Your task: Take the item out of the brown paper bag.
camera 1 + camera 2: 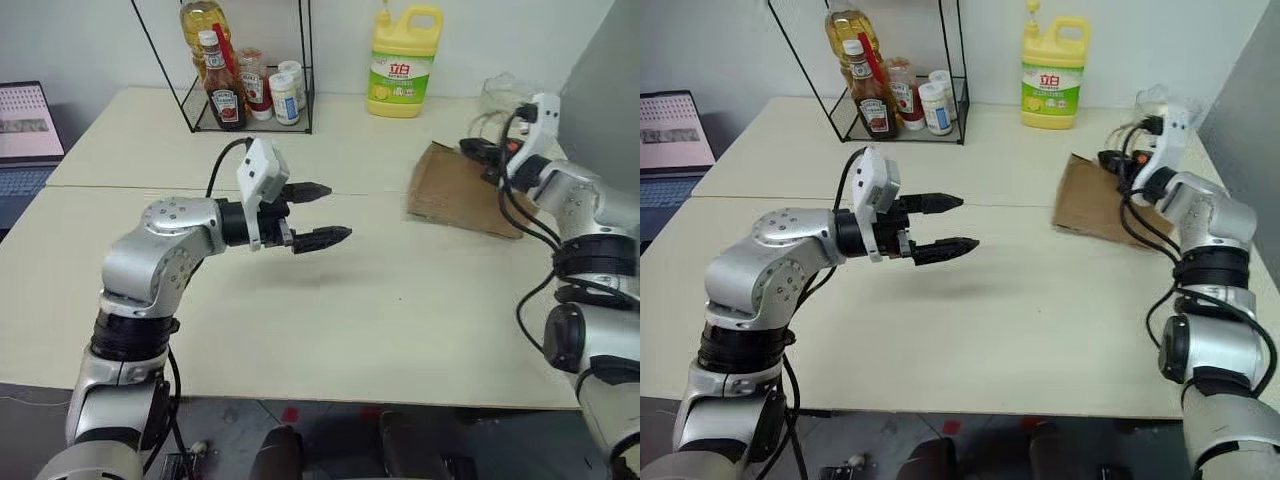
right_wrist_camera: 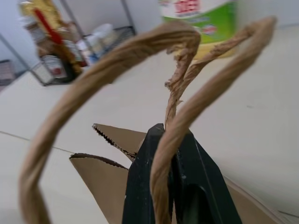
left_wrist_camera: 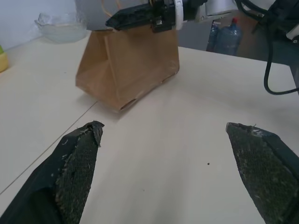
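Note:
The brown paper bag (image 1: 455,190) hangs tilted over the right side of the table, its mouth end lifted toward my right arm. My right gripper (image 2: 170,154) is shut on the bag's twisted paper handles (image 2: 93,74), which loop up past its black fingers. In the left wrist view the bag (image 3: 131,65) shows its folded base, with the right gripper (image 3: 135,16) at its top. My left gripper (image 1: 318,213) hovers open above the middle of the table, pointing toward the bag and well short of it, nothing between its fingers. The item is hidden.
A yellow detergent jug (image 1: 403,60) stands at the back. A black wire rack (image 1: 250,95) at the back left holds a ketchup bottle (image 1: 222,85) and other bottles. A laptop (image 1: 25,130) sits at far left, a clear bowl (image 3: 60,25) beyond the bag.

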`<move>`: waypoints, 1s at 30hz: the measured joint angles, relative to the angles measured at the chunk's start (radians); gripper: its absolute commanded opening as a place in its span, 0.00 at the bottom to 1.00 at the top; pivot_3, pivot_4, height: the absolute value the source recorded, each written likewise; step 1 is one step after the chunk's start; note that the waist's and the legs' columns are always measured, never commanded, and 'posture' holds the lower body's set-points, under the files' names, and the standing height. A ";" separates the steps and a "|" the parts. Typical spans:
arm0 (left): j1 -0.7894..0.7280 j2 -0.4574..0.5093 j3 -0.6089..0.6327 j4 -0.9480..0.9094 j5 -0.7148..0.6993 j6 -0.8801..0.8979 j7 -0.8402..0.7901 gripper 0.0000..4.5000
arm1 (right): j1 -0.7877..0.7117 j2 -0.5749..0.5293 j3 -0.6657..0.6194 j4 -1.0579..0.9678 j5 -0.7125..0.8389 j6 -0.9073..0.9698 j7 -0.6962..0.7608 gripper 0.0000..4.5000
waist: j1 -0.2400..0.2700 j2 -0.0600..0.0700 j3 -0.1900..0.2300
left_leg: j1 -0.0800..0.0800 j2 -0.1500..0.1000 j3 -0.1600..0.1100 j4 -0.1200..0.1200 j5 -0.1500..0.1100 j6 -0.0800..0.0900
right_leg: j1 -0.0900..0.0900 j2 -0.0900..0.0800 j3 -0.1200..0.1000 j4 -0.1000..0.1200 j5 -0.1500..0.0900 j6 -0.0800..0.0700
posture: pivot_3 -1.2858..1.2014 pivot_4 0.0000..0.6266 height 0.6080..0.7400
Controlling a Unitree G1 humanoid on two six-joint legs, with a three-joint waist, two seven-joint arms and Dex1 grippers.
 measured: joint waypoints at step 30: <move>0.417 0.091 0.420 -0.417 -0.289 0.246 0.447 1.00 | -0.115 0.485 0.205 0.063 -0.101 -0.059 -0.246 0.01 | 0.008 0.001 0.000 | 0.000 0.000 -0.002 0.012 -0.001 0.004 | 0.001 0.001 -0.001 0.009 0.001 0.002 | 0.52 0.24 1.00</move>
